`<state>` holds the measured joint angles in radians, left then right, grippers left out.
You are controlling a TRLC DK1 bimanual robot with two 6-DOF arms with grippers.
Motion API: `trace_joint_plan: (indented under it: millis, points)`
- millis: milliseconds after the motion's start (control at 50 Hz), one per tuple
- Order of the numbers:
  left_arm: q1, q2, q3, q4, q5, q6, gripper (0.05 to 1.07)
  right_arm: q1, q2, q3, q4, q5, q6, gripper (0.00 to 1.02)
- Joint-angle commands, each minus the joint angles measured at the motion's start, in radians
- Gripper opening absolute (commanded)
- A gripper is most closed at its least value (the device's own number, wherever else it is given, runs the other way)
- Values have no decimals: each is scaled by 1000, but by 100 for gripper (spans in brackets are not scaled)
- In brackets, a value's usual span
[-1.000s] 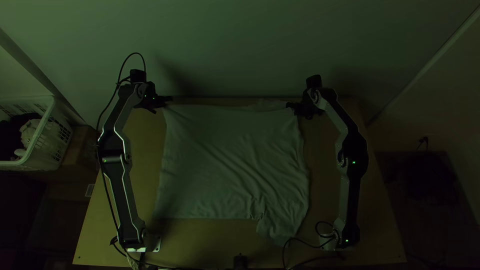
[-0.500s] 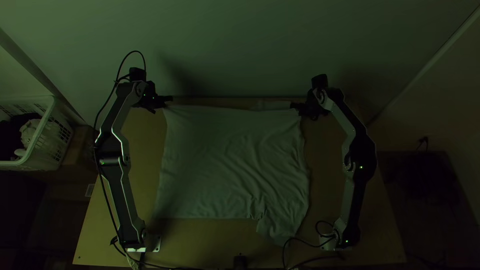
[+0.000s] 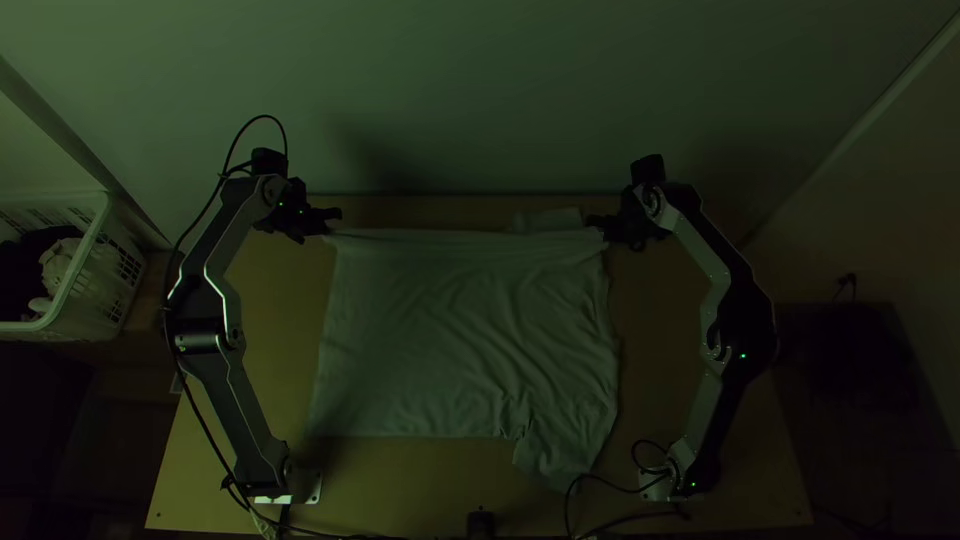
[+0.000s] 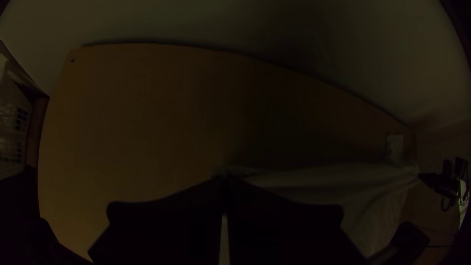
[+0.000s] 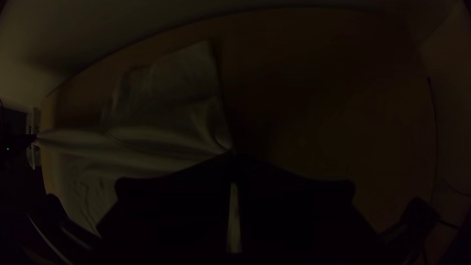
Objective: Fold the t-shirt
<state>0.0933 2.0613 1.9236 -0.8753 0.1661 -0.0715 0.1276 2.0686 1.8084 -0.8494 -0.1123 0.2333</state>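
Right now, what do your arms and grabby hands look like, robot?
My left arm and right arm have silver-grey links and chunky black joints, with tiny green lights. A thin black cable loops by the left one. My left gripper and right gripper have wide, flat, black fingers.

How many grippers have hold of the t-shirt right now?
2. The left gripper pinches the t-shirt at its far-left corner; the right gripper pinches it at the far right, with a piece of cloth lying beyond the taut stretch between them.
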Motion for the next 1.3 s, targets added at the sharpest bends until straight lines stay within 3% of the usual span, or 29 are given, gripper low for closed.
trace_joint_plan:
  millis: [0, 660, 1280]
  points:
    - [14, -107, -86, 16, 10, -4, 8, -8, -73, -54, -8, 22, -8, 2]
    - [22, -379, -538, 157, 19, 2, 8, 27, -277, -397, 67, 22, -8, 2]
    - [37, -449, -868, 332, 15, 6, 8, 49, -387, -698, 176, 23, -8, 2]
